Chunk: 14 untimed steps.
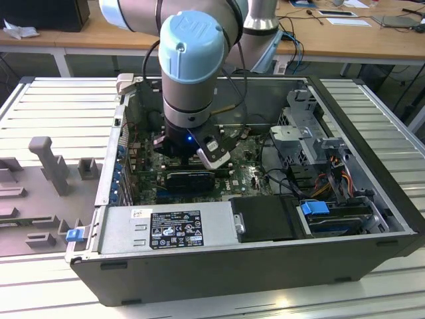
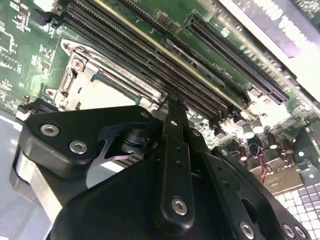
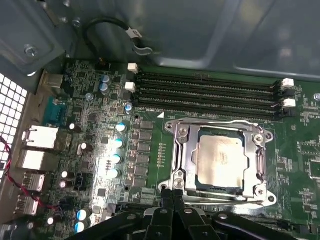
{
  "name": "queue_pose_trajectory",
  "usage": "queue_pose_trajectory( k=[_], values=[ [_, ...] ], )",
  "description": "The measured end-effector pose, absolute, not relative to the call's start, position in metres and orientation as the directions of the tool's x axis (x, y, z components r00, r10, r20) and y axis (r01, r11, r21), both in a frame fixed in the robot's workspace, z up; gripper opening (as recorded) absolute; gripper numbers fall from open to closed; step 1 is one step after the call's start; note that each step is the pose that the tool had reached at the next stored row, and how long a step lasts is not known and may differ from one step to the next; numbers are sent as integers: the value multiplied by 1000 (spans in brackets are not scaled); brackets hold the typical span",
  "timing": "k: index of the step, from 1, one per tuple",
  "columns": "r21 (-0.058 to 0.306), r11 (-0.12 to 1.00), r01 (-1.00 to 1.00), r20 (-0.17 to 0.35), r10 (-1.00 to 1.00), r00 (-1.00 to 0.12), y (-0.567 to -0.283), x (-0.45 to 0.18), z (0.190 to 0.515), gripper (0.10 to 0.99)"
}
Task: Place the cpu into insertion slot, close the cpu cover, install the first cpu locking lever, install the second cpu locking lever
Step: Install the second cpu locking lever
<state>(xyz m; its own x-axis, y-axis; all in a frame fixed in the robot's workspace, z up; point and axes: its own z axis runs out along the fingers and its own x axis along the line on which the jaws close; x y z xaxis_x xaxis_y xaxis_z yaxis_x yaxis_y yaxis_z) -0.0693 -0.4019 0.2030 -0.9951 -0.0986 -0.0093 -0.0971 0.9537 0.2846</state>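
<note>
In the first wrist view the cpu (image 3: 220, 160), silvery-grey side up, lies flat in the insertion slot (image 3: 215, 186) of the green motherboard. The cpu cover (image 3: 182, 150) is folded down around it as a silver frame. Thin metal levers run along two edges of the cover (image 3: 262, 160). My gripper (image 3: 172, 194) is shut, its black fingertips pressed together right at the socket's edge. In the second wrist view the gripper (image 2: 172, 103) tips sit just beside the socket, where the cpu (image 2: 107, 97) shows pale. In the exterior view the gripper (image 1: 192, 156) hangs low inside the computer case.
Long black memory slots (image 3: 210, 92) run beside the socket. Capacitors and rear ports (image 3: 37, 137) stand on the other side. The open case (image 1: 372, 219) holds a power supply (image 1: 166, 229) and a drive cage (image 1: 305, 126). A grey fixture tray (image 1: 40, 193) lies at the exterior view's left.
</note>
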Motion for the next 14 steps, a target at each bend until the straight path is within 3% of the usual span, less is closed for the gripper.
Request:
queue_pose_trajectory(
  k=[5, 14],
  values=[
    [340, 935, -104, -15, -105, -994, -402, -73, 195, 106],
    [351, 930, -105, -17, -106, -994, -402, -74, 212, 106]
  ],
)
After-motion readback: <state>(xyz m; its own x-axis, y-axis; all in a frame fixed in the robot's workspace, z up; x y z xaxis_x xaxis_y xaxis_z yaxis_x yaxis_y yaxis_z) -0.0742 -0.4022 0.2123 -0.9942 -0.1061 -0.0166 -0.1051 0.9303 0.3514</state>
